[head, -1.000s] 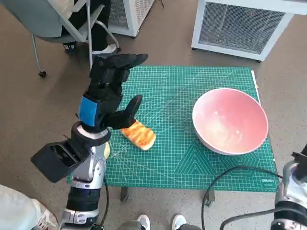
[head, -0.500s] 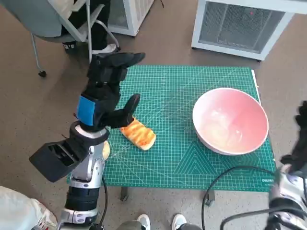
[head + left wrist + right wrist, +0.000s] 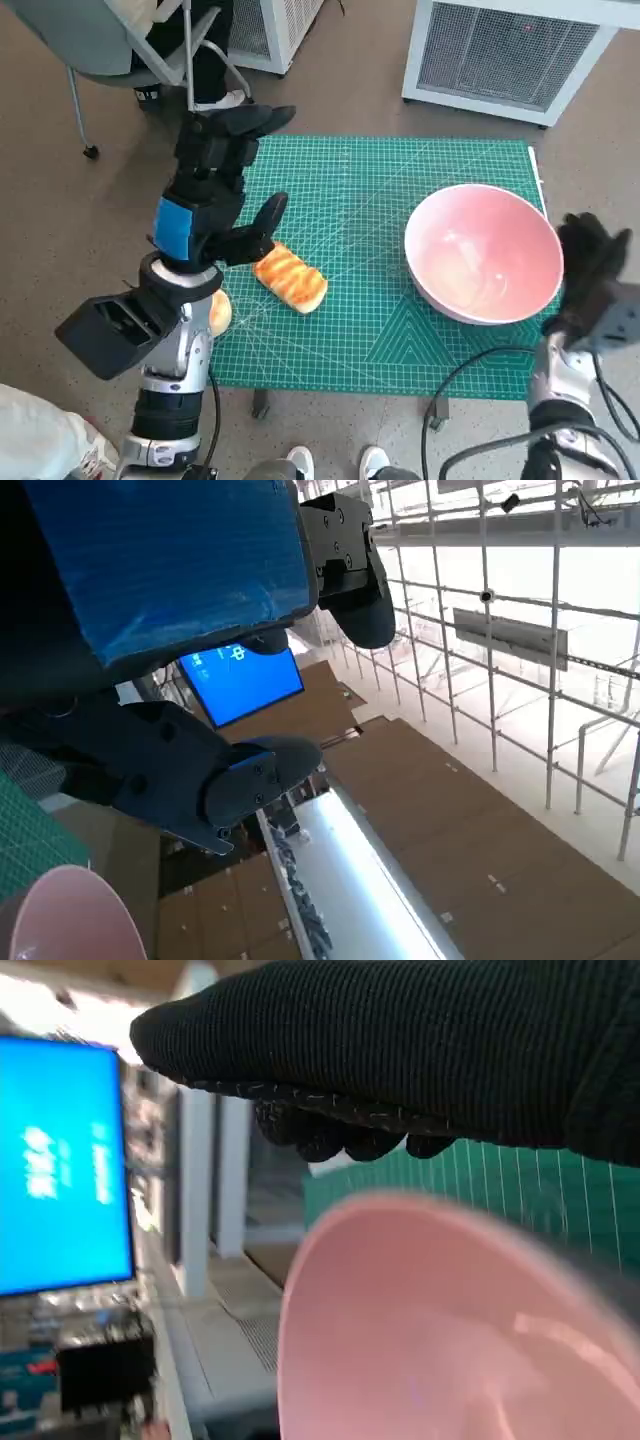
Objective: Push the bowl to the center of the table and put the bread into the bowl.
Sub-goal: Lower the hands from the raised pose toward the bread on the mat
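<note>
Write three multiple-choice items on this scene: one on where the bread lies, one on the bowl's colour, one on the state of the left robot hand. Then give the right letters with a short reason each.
1. Where is the bread?
A. In the bowl
B. On the green mat, apart from the bowl
C. On the floor

2. What colour is the bowl?
A. Pink
B. Blue
C. Yellow

3. What is the left robot hand doing?
A. Holding the bread
B. Holding the bowl
C. Holding nothing, fingers apart

Answers: 1 B, the bread lies on the green mat to the bowl's left. 2 A, the bowl is pink inside and out. 3 C, the hand is raised above the mat with nothing in it.
</note>
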Motion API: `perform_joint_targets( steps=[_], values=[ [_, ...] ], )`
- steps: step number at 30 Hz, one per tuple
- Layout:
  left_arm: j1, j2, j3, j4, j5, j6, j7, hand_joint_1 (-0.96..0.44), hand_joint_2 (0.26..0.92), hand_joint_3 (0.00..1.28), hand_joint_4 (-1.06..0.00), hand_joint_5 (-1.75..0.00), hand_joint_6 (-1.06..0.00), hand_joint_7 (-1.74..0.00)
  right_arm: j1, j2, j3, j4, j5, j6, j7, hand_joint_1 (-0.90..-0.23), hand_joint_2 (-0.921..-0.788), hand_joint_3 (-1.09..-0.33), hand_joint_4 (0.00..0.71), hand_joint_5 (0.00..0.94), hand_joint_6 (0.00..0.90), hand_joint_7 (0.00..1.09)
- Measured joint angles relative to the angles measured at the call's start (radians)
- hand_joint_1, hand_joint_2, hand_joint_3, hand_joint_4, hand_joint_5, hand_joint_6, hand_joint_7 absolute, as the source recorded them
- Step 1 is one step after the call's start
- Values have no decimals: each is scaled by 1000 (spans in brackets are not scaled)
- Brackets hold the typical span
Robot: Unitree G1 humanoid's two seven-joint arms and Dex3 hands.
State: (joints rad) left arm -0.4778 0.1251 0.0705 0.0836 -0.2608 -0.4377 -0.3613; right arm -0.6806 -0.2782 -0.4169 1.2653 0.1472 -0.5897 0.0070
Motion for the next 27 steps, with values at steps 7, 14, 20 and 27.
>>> perform_joint_targets(
  steps=[7,14,20,27],
  values=[
    [12,9,4,-9,21,0,10,-262,727,733,1,-902,1,-1077,-36,31,6,10,6,34,15,-439,-921,-656,395,14,184,443],
    [14,19,7,-22,27,1,17,-275,731,722,1,-905,1,-1079,-63,61,20,19,5,48,16,-424,-921,-656,377,3,176,458],
    [15,25,9,-26,28,0,20,-258,734,719,1,-907,1,-1082,-89,88,40,24,3,56,16,-420,-921,-658,383,6,159,467],
    [22,30,11,-27,29,0,24,-258,734,717,1,-907,1,-1085,-122,111,66,29,-3,68,16,-421,-921,-654,394,10,160,490]
  ],
)
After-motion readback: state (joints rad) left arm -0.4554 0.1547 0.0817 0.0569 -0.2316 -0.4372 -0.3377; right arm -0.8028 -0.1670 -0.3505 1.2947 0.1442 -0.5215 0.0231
